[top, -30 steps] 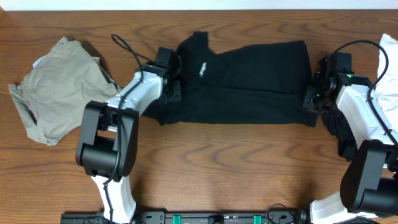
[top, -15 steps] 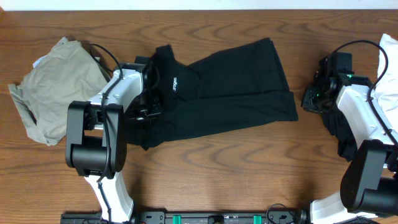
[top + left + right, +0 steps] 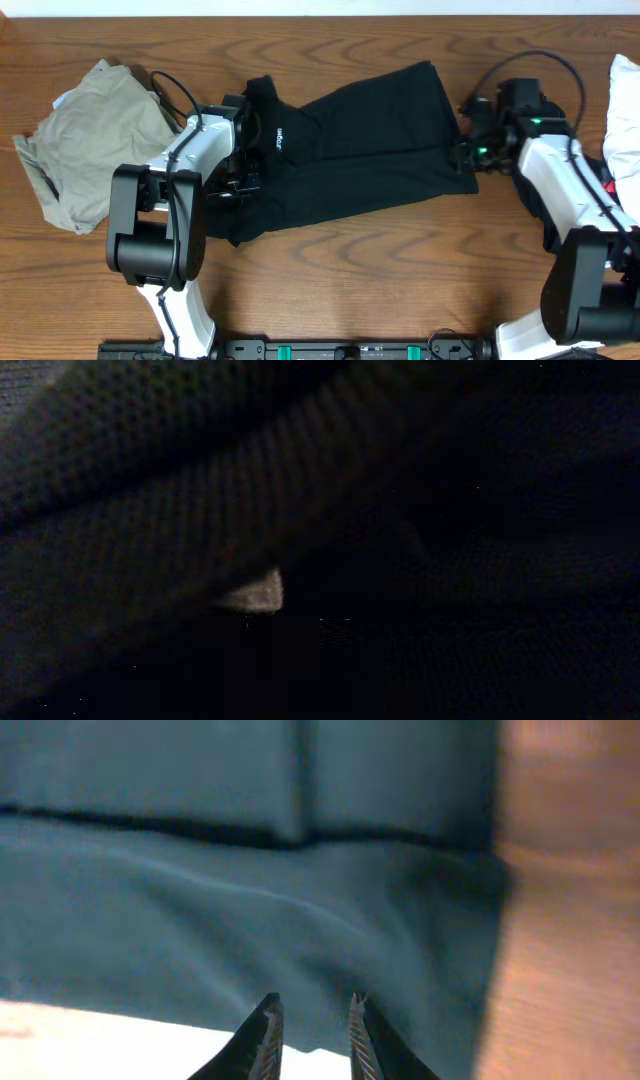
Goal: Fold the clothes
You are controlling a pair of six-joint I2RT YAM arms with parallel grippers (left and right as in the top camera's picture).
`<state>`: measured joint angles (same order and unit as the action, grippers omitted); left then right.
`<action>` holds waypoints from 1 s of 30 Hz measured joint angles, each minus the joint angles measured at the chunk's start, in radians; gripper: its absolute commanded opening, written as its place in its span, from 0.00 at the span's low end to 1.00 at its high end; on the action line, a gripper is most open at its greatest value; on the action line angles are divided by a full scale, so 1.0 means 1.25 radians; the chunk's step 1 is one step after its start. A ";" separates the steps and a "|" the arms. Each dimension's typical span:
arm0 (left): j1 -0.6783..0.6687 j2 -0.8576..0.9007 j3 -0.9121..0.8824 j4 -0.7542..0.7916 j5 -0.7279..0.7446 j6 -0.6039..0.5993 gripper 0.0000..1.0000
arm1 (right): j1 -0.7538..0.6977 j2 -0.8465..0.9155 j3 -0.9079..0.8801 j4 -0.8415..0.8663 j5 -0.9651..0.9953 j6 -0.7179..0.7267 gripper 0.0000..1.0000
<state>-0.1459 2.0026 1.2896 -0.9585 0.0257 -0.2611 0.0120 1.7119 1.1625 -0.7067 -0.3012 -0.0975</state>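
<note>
Wooden table (image 3: 400, 270), black garment (image 3: 370, 150); right jaws narrowly apart above it, left jaws' state unclear.

The black garment (image 3: 350, 140) lies flat on the wood across the upper middle of my overhead view. It is long and trouser-like, and it slants so that its right end sits higher in the frame than its left. A lengthwise fold line runs along it, with the upper layer lying over the lower one. Its small white logo (image 3: 281, 137) shows near the left end, where the cloth bunches and rumples. Close up from my left wrist I see only dark ribbed weave and a small pale triangle, perhaps a tag. The khaki-grey garment (image 3: 90, 140) sits crumpled in a loose heap at the upper left, apart from the black one.
</note>
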 measured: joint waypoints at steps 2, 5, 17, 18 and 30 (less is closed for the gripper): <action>0.000 0.000 0.000 0.000 0.000 0.000 0.22 | 0.029 0.000 0.000 0.010 -0.003 -0.015 0.22; 0.000 0.000 0.000 0.000 0.000 0.000 0.22 | 0.055 0.007 0.000 0.027 0.000 -0.020 0.22; 0.000 0.000 0.000 -0.002 0.000 0.001 0.22 | 0.059 0.175 0.005 0.064 0.011 -0.024 0.24; 0.000 0.000 0.000 -0.005 0.000 0.001 0.22 | 0.059 0.180 0.009 0.058 0.014 -0.024 0.24; -0.001 0.000 -0.009 -0.046 0.001 0.017 0.22 | 0.057 0.190 0.030 -0.200 0.069 0.019 0.15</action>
<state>-0.1471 2.0026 1.2778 -1.0157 0.0265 -0.2394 0.0834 1.9491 1.2003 -0.9565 -0.2150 -0.0742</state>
